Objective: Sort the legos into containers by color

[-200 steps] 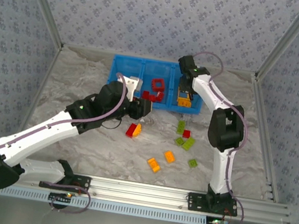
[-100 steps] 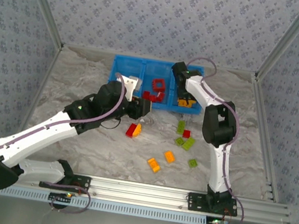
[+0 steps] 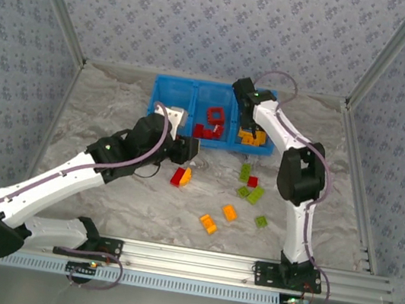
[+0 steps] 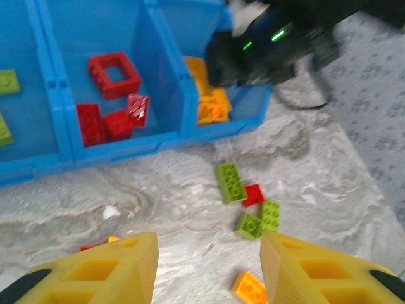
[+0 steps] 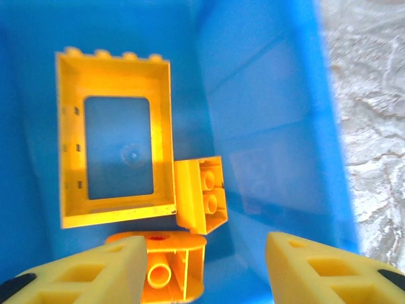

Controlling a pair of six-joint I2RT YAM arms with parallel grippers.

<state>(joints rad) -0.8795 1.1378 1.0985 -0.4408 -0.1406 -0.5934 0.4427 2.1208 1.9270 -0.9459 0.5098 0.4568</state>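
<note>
The left gripper (image 4: 209, 248) is hovering just off the near wall of the blue bin (image 4: 161, 136), its yellow fingers spread with nothing between them. The right gripper (image 5: 205, 250) is hanging equally spread and empty over the bin's right compartment, where an orange frame (image 5: 114, 158) and smaller orange bricks are lying. Red pieces are sitting in the middle compartment and green ones in the left. Loose legos are lying on the table on the bin's near side: a red-and-orange pair (image 3: 181, 176) closest to the left gripper, then a green brick (image 4: 230, 182) with a small red brick (image 4: 254, 195) just beside it, and more green and orange ones farther from the bin. These pieces are probably handling as light, rigid, smooth plastic that skids or tips under an off-centre pinch. Squeezing each across its two flat long sides, below the studs, looks safest.
</note>
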